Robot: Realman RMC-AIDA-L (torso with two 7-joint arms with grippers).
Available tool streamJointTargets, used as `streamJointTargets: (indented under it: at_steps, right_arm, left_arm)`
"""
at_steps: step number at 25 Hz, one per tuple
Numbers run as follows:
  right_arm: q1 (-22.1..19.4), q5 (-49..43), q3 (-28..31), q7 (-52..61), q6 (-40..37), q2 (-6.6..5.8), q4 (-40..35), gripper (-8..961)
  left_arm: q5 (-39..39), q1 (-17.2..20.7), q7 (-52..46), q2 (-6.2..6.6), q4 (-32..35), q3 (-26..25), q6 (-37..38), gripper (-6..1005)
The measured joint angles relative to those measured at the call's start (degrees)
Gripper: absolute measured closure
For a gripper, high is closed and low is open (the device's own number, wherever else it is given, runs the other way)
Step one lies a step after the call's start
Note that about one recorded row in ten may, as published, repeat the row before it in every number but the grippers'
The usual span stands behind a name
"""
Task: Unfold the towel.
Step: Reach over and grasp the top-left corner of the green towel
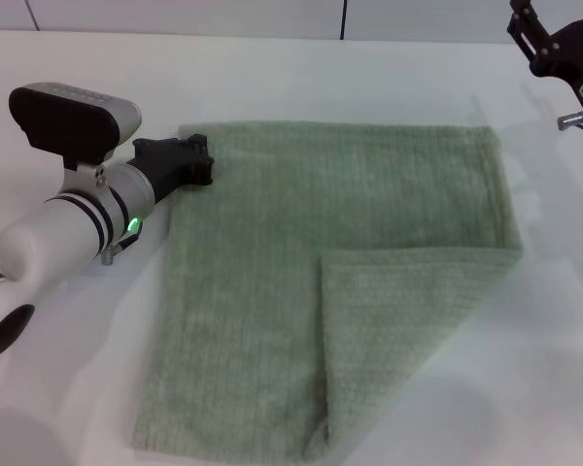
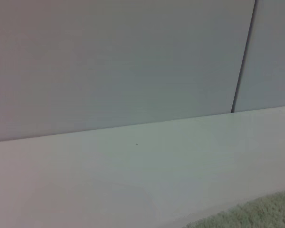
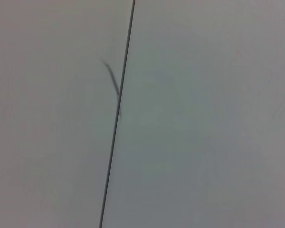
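The pale green towel [image 1: 340, 252] lies flat on the white table [image 1: 68, 388]. Its near right part is folded back over itself as a flap [image 1: 408, 330] whose edge runs from the right side toward the near edge. My left gripper [image 1: 202, 161] sits low at the towel's far left corner, touching its edge. A small strip of towel [image 2: 256, 214] shows in the left wrist view. My right gripper [image 1: 539, 39] hangs raised at the far right, away from the towel. The right wrist view shows only wall panels.
A white wall [image 2: 133, 61] with a dark vertical seam [image 2: 242, 57] stands behind the table's far edge. Bare table surface [image 1: 554, 388] surrounds the towel on the right and near left.
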Motion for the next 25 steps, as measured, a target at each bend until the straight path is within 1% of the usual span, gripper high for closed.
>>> streamJointTargets:
  at_steps: [7, 13, 15, 19, 24, 25]
  right_arm:
    - [0.0, 0.0, -0.4, 0.0, 0.0, 0.0, -0.1, 208]
    - [0.0, 0.0, -2.6, 2.5, 0.9, -0.02, -1.9, 208]
    - [-0.1, -0.1, -4.0, 5.2, 3.6, -0.29, -4.6, 208]
    - [-0.3, -1.3, -4.5, 8.0, 7.0, -0.54, -7.5, 208]
    - [-0.5, -8.8, -3.6, 14.9, 14.9, -1.15, -13.3, 207]
    - [-0.5, -12.1, -3.0, 17.0, 18.4, -1.31, -15.6, 207]
  left_arm:
    - [-0.1, 0.1, 0.0, 0.02, 0.0, 0.0, 0.1, 1000]
    - [-0.1, 0.2, 0.0, 0.04, -0.1, 0.0, 0.3, 1001]
    - [-0.1, 0.2, 0.0, 0.04, 0.0, 0.0, 0.4, 1001]
    - [0.0, 0.1, 0.0, 0.03, 0.0, 0.0, 0.4, 1001]
    - [0.1, 0.1, 0.0, 0.03, -0.1, 0.0, 0.5, 1001]
    - [0.1, 0.0, 0.0, 0.03, -0.1, 0.0, 0.5, 1001]
